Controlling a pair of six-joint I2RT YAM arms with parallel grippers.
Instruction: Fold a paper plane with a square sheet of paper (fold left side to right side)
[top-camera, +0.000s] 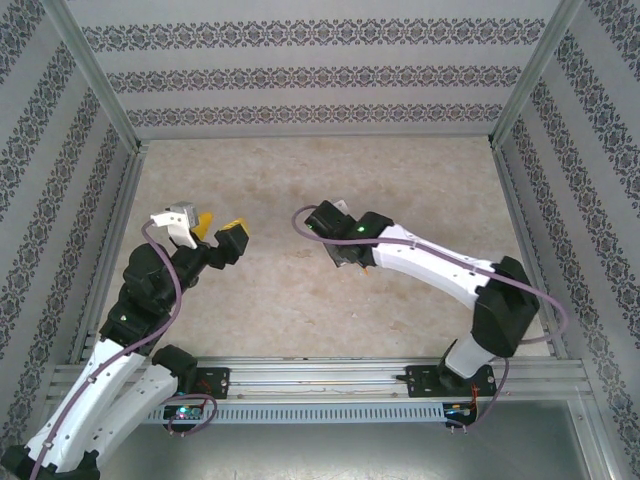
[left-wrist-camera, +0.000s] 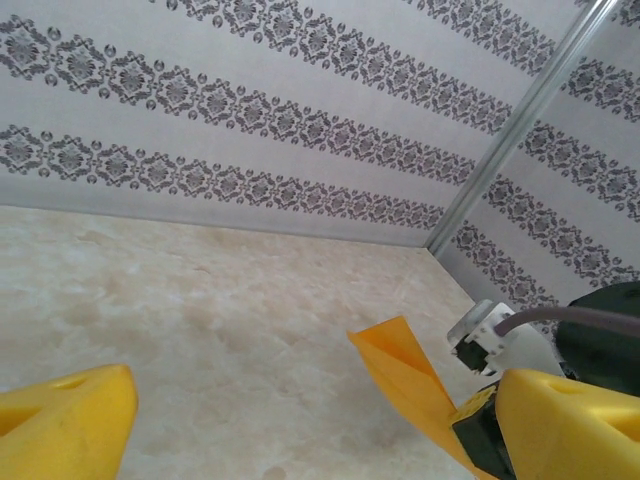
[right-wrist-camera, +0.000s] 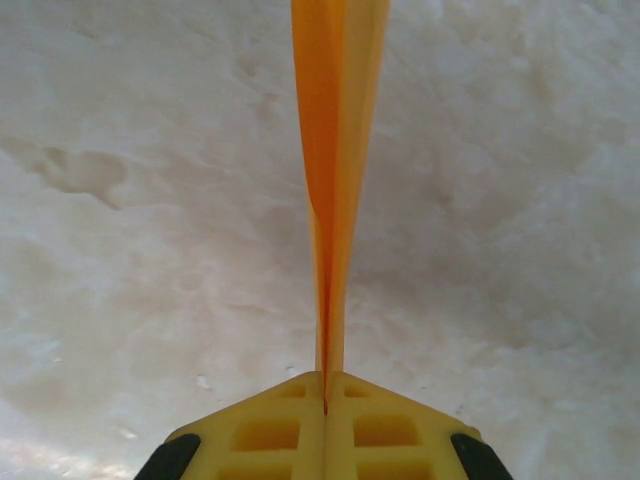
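We see the right gripper (right-wrist-camera: 325, 385) pinching the folded paper (right-wrist-camera: 335, 150) edge-on up the centre of its wrist view, apparently to hold the crease shut, while the left gripper (top-camera: 220, 230) hangs wide open at overhead left.

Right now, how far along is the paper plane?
Some folding looks done: the orange paper is doubled into a narrow creased shape. In hand: the right fingers are shut on one end of it, while the left fingers stand open, off it. Remaining: seen edge-on, I cannot tell which folds are missing, and it is not yet set down.
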